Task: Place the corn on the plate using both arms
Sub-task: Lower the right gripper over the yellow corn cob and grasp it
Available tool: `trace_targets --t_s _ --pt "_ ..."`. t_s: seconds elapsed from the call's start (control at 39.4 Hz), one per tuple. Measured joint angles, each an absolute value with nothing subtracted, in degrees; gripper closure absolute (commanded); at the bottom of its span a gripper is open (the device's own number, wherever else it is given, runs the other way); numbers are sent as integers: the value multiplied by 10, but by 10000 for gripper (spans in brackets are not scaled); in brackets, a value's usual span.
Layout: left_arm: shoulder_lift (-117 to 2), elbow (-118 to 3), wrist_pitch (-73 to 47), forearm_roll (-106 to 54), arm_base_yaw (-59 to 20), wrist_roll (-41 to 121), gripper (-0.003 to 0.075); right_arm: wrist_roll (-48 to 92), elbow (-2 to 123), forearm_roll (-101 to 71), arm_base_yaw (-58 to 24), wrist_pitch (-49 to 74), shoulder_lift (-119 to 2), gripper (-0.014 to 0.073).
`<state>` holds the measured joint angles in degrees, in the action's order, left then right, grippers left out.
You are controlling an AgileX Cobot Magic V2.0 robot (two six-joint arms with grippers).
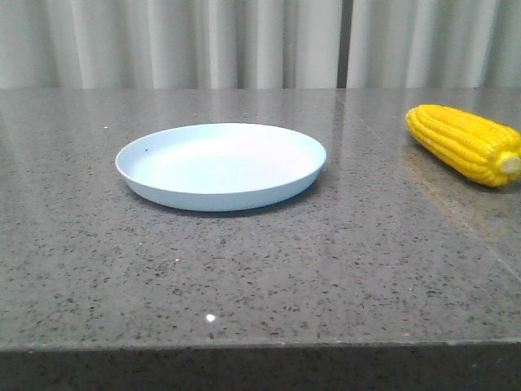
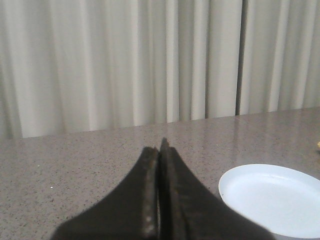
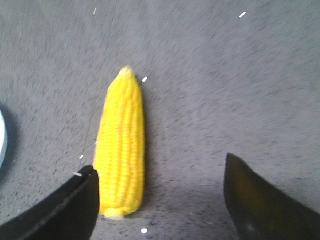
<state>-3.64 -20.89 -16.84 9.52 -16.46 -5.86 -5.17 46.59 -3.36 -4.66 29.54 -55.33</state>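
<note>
The yellow corn (image 1: 466, 143) lies on the grey table at the right, its pale stub end toward the front right. The pale blue plate (image 1: 220, 165) sits empty at the table's middle. Neither gripper shows in the front view. In the right wrist view my right gripper (image 3: 159, 172) is open above the table, the corn (image 3: 121, 145) lying lengthwise just inside one finger (image 3: 75, 202), untouched. In the left wrist view my left gripper (image 2: 160, 150) is shut and empty, and the plate (image 2: 272, 197) lies off to one side of it.
The speckled grey stone table (image 1: 244, 269) has its front edge near the bottom of the front view. A seam (image 1: 423, 183) runs across the table close to the corn. Pale curtains (image 1: 203, 41) hang behind.
</note>
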Motion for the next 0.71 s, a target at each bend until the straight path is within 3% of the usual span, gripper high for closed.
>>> trace_targets --t_s 0.56,0.64,0.71 --pt "-36 -209 -167 95 -165 -59 741 -52 668 -87 -75 393 -902 48" --pt "-36 -209 -167 95 -165 -59 741 -52 676 -91 -78 403 -918 86" --pt "-36 -209 -167 95 -165 -59 741 -52 677 -91 -80 410 -925 207"
